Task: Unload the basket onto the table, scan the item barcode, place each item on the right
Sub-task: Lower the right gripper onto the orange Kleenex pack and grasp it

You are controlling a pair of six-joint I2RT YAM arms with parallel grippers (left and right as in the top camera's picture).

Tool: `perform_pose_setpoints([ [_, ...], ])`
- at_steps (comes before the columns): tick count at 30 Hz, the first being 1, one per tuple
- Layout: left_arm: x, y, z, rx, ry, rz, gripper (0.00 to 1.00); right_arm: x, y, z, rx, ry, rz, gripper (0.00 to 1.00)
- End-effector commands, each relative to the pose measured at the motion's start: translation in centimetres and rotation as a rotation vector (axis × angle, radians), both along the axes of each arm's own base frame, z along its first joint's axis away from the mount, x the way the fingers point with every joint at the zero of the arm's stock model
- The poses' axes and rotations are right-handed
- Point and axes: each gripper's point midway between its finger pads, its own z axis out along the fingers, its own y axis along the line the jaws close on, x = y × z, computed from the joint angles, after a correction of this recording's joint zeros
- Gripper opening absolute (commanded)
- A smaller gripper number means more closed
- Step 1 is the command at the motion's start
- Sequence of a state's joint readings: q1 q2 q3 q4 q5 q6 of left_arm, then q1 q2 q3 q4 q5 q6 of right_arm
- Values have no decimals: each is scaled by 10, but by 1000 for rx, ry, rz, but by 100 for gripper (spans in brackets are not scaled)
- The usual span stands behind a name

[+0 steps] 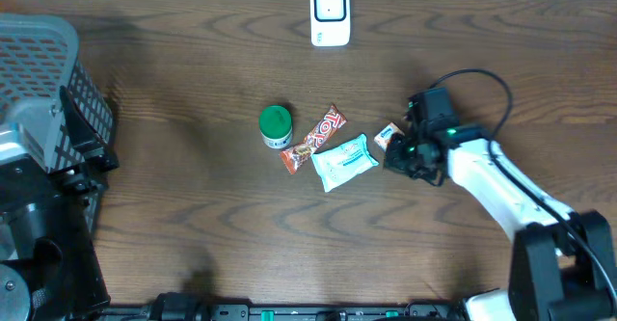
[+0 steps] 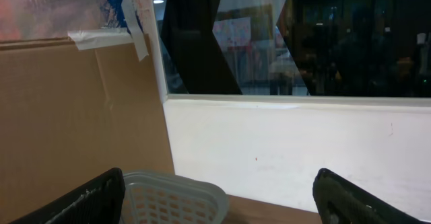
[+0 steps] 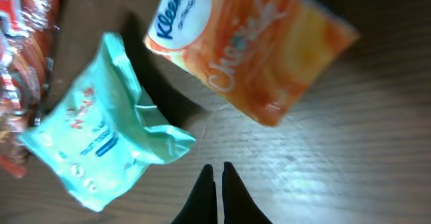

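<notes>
The right gripper [image 1: 398,154] has its fingers pressed together with nothing between them. It hangs over bare tabletop [image 1: 193,225] just beside the tissue pack [image 1: 389,134]. In the right wrist view the orange pack [image 3: 269,42] looks blurred and sits apart from the fingertips [image 3: 224,177]. Whether it lies flat on the wood cannot be told.

A teal pouch [image 1: 344,161] lies just left of the tissue pack. A candy bar [image 1: 313,138] lies against the pouch's far side, and a green-lidded jar [image 1: 276,125] stands just beyond that.

The white scanner [image 1: 330,13] stands at the far edge of the tabletop, well apart from the items.

The left gripper [image 2: 219,187] has its fingers spread wide and empty, tilted up toward a wall and window, with the grey basket [image 2: 175,194] below it at the left side of the tabletop.
</notes>
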State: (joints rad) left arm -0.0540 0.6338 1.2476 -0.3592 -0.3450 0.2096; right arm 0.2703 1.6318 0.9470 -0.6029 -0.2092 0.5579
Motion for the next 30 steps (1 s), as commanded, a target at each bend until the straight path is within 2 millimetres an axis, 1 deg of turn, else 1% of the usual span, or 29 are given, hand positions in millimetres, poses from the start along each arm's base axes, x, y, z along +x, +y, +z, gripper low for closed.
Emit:
perform_pose_setpoints([
  [1, -3, 0, 2, -5, -12, 0, 89, -2, 4, -17, 2, 28, 21, 1],
  [3, -3, 0, 2, -5, -12, 0, 89, 2, 1, -23, -17, 25, 15, 2],
  [6, -3, 0, 2, -5, -12, 0, 89, 12, -15, -33, -98, 2, -17, 1],
  [8, -3, 0, 2, -5, -12, 0, 89, 18, -29, -35, -149, -19, -48, 2],
  [13, -3, 0, 2, -5, -11, 0, 89, 38, -59, -31, -233, -84, -128, 1],
  [15, -2, 0, 1, -5, -9, 0, 89, 43, -66, -28, -234, -93, -150, 2],
  [17, -2, 0, 1, -5, -9, 0, 89, 45, -68, -25, -219, -86, -161, 1],
  [19, -2, 0, 1, -5, -9, 0, 89, 41, -61, -19, -162, -54, -144, 1],
  [20, -2, 0, 1, -5, -9, 0, 89, 39, -54, -14, -124, -36, -115, 4],
  [22, -2, 0, 1, -5, -9, 0, 89, 32, -44, 0, -74, 0, -70, 25],
  [23, -2, 0, 1, -4, -8, 0, 89, 27, -43, 8, -69, 23, -63, 36],
  [24, -2, 0, 1, -5, -8, 0, 89, 24, -43, 16, -74, 37, -50, 45],
  [25, -2, 0, 1, -5, -8, 0, 89, 22, -42, 26, -81, 44, -28, 60],
  [26, -2, 0, 1, -5, -8, 0, 89, 22, -41, 38, -92, 36, 15, 93],
  [27, -2, 0, 1, -5, -8, 0, 89, 23, -39, 49, -104, 20, 67, 99],
  [28, -2, 0, 1, -5, -8, 0, 89, 26, -36, 62, -119, -8, 152, 99],
  [30, -2, 0, 1, -5, -9, 0, 89, 34, -34, 77, -155, -58, 240, 99],
])
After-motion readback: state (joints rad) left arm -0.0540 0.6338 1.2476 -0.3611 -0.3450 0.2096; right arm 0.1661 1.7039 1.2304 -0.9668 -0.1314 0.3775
